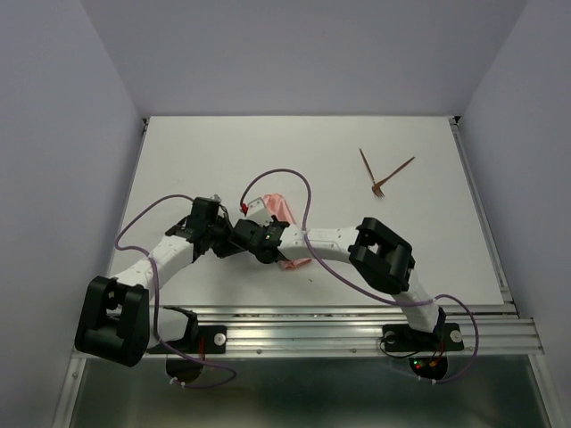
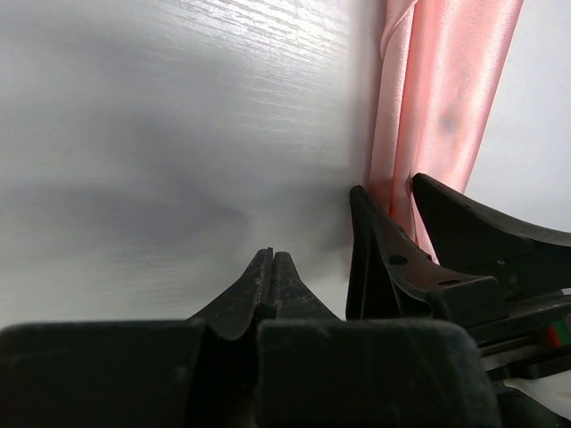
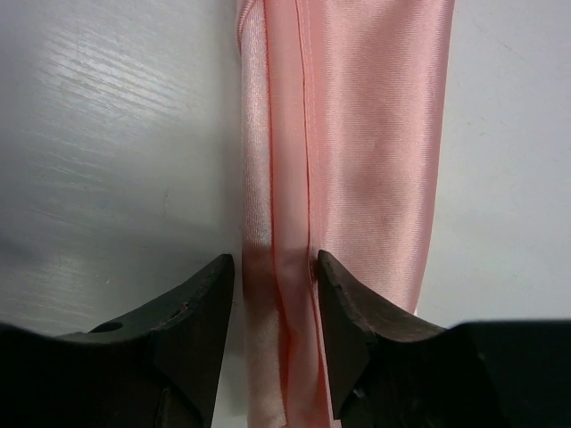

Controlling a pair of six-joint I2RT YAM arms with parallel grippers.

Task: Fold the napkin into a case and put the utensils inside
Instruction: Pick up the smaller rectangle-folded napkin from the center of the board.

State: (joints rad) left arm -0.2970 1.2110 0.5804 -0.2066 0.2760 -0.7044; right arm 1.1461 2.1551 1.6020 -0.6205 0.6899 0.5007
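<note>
Right gripper stands with its jaws about half apart, one finger on each side of a long fold of the napkin. Whether they squeeze the cloth, I cannot tell. Left gripper is closed, fingertip against fingertip, with nothing between. It is low over the bare table, just beside the napkin's edge.

From above, the left arm and the right arm meet over the middle of the table and cover most of the cloth. Only two pink patches show there. In both wrist views the napkin is a narrow folded strip, cut off by the upper picture edge.

The utensils lie at the far right of the table, well apart from the napkin. They are so thin that only a small forked tip on one can be made out.

By count: two arms, two grippers, one napkin, two utensils that meet in a V.
</note>
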